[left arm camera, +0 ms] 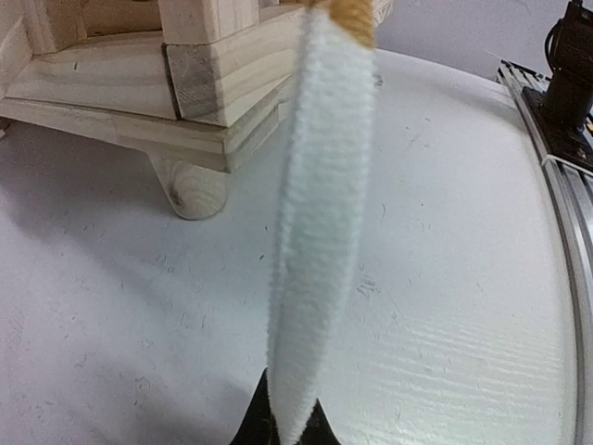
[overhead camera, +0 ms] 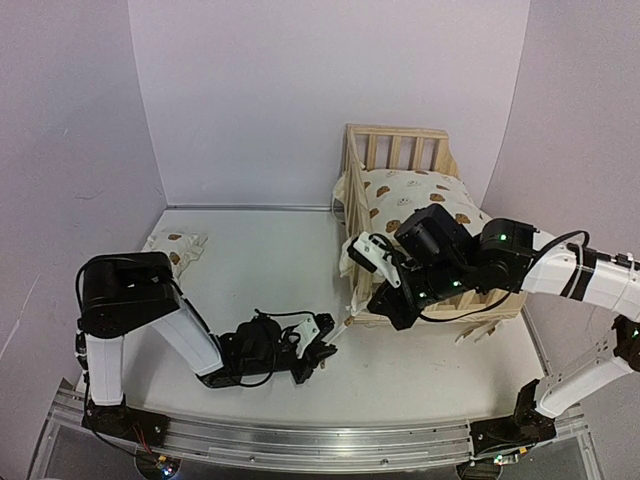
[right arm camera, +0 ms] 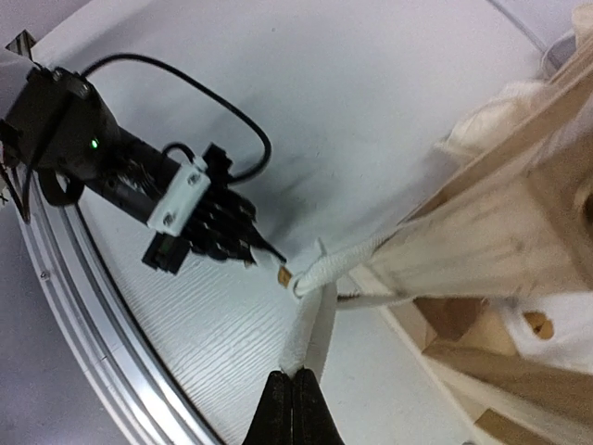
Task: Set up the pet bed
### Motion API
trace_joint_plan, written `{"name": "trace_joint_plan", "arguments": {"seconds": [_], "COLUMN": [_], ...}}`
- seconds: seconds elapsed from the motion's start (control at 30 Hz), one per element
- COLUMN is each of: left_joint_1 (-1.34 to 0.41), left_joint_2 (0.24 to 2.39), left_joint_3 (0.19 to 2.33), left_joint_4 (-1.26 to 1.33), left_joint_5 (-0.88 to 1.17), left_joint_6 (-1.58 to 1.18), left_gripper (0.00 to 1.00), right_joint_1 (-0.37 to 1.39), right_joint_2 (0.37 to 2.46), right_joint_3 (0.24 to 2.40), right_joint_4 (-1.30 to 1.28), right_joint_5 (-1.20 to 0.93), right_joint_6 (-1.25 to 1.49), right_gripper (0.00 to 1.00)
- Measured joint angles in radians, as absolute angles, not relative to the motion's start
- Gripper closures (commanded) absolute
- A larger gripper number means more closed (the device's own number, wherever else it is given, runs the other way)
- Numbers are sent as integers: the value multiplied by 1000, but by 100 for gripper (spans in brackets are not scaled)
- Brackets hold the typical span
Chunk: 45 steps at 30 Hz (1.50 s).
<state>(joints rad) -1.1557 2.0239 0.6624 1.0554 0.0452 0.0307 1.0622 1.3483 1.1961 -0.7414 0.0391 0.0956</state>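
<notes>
Pine frame (overhead camera: 395,131) stands on the worktop's (overhead camera: 260,275) right side w/ cushion (overhead camera: 420,190) inside; pillow (overhead camera: 175,248) lies well apart, far left. Frame looks stiff and light-ish, prob. slides if tugged. Cushion and ties look soft, floppy, fleecy: easy to pinch, no crush risk. Left hand (left arm camera: 283,428) is clamped on 1 tie (left arm camera: 320,232); right hand (right arm camera: 295,399) is clamped on another, below the knot (right arm camera: 306,281) by the corner post (right arm camera: 482,232). Best hold: tie ends, gentle pull. Pillow: pinch 1 edge.

Unfin. pine frame (left arm camera: 213,83), fuzzy cloth tie (left arm camera: 320,232)
</notes>
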Motion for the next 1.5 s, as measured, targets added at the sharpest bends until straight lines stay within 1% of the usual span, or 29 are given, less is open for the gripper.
{"name": "trace_joint_plan", "arguments": {"seconds": [0.07,0.2,0.37,0.5,0.67,0.8,0.93,1.03,1.23,1.5], "left_joint_1": [-1156,-1156,-1156,-1149,-1121,-1110,-1111,-1114,-1119,-1132], "left_joint_2": [1961,1891,1912,1963,1976,1976,1980,2019,2099,2165], "left_joint_3": [625,623,653,706,714,714,720,774,873,937], "left_joint_4": [1003,957,910,871,810,781,756,736,740,780], "left_joint_5": [38,47,51,14,-31,-21,55,127,186,207], "left_joint_6": [44,59,63,44,-14,-40,-45,-45,-54,-77], "left_gripper": [100,100,100,100,100,100,100,100,100,100], "right_joint_1": [1062,1062,1062,1062,1073,1099,1109,1110,1109,1107], "right_joint_2": [1353,1373,1408,1423,1423,1423,1406,1381,1380,1491], "right_joint_3": [1196,1173,1161,1157,1145,1156,1183,1197,1251,1329], "right_joint_4": [-781,-805,-829,-875,-918,-908,-846,-781,-683,-593], "right_joint_5": [11,-9,19,28,150,244,275,285,295,273], "right_joint_6": [139,201,274,311,331,331,270,205,51,-118], "right_gripper": [100,100,100,100,100,100,100,100,100,100]}}
